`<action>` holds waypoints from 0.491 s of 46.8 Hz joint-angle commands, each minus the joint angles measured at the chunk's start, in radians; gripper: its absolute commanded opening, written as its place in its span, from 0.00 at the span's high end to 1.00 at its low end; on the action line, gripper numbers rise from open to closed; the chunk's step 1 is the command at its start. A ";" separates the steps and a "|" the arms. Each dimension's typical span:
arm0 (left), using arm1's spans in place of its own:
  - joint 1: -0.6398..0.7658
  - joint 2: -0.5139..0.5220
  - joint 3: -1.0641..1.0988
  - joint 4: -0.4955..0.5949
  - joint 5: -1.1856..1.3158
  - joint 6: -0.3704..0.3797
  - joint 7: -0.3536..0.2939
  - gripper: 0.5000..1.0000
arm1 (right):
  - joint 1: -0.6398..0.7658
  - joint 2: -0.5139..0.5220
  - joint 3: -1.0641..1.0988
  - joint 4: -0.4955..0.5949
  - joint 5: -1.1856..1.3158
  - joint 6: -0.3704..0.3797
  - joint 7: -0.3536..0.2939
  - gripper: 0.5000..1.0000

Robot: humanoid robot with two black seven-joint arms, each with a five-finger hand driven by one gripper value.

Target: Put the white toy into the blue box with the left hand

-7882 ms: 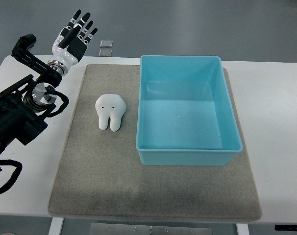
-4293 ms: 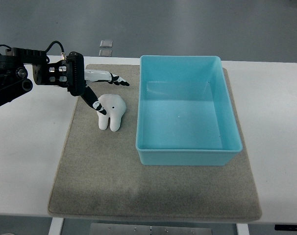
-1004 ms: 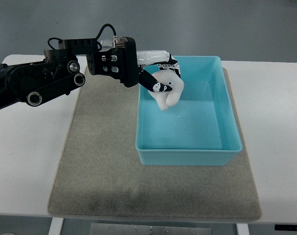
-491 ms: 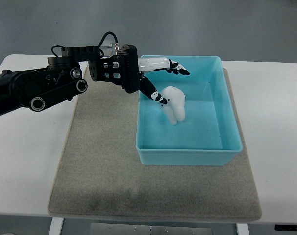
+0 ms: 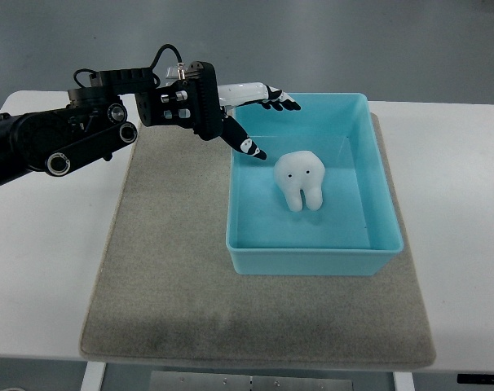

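Observation:
The white tooth-shaped toy lies on the floor of the blue box, near its middle, with its two dark dots facing up. My left hand hovers over the box's far left corner, apart from the toy. Its fingers are spread and hold nothing, the thumb pointing right toward the toy. The black left arm reaches in from the left edge. No right arm shows.
The box stands on a grey mat that covers the middle of the white table. Two small clear squares lie on the floor beyond the table's far edge.
The hand opened and let the toy go; the toy settled on the box floor, slightly right. The hand has drawn back to the left and up, away from it.

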 commanded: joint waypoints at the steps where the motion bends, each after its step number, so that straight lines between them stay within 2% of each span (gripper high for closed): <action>1: -0.004 0.002 -0.001 0.040 -0.048 0.026 0.000 0.23 | 0.000 0.000 0.000 0.000 0.000 0.000 -0.001 0.13; 12: -0.006 0.007 -0.002 0.144 -0.172 0.109 -0.001 0.22 | 0.000 0.000 0.000 0.000 0.000 0.000 -0.001 0.13; 16: -0.006 0.007 -0.002 0.187 -0.244 0.135 0.000 0.13 | 0.000 0.000 0.000 0.000 0.000 0.000 0.001 0.13; 23: 0.002 0.007 0.001 0.253 -0.471 0.144 0.000 0.13 | -0.001 0.000 0.000 0.000 0.000 0.000 -0.001 0.13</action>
